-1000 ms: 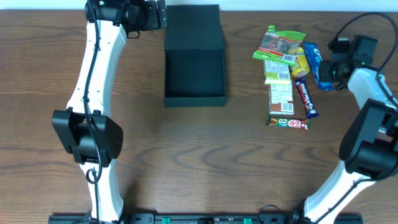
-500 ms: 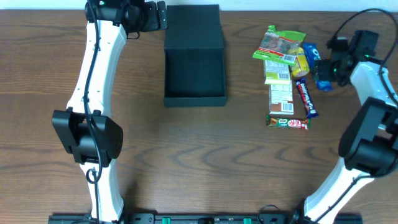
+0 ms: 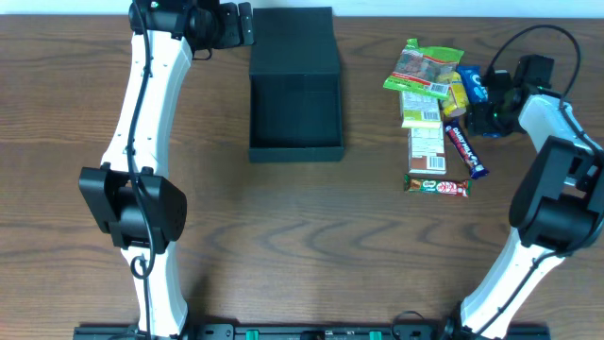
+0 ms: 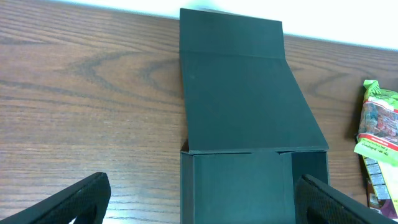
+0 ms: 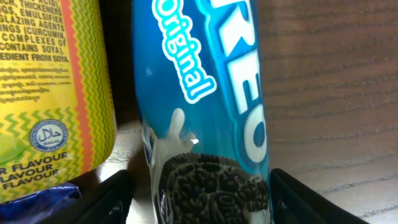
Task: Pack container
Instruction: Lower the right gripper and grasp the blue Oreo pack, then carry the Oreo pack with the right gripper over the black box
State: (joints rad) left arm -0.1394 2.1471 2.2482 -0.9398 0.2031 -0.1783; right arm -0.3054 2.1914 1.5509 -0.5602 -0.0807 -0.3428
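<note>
Open matte-black container (image 3: 294,113), flap back

Left arm (image 3: 142,113) and right arm (image 3: 545,121): white link shells, black joint housings. Black cable (image 3: 552,27) loops just behind the right pincer (image 3: 483,106). Pincer fingers (image 4: 74,199) are matte black.

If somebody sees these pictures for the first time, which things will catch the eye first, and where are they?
The black container stands open at the far middle of the table, its lid flap laid back, seemingly empty. To its right lies a colourful cluster of snack packets. At that cluster's right edge, the right gripper straddles a blue Oreo packet, jaws open.
</note>
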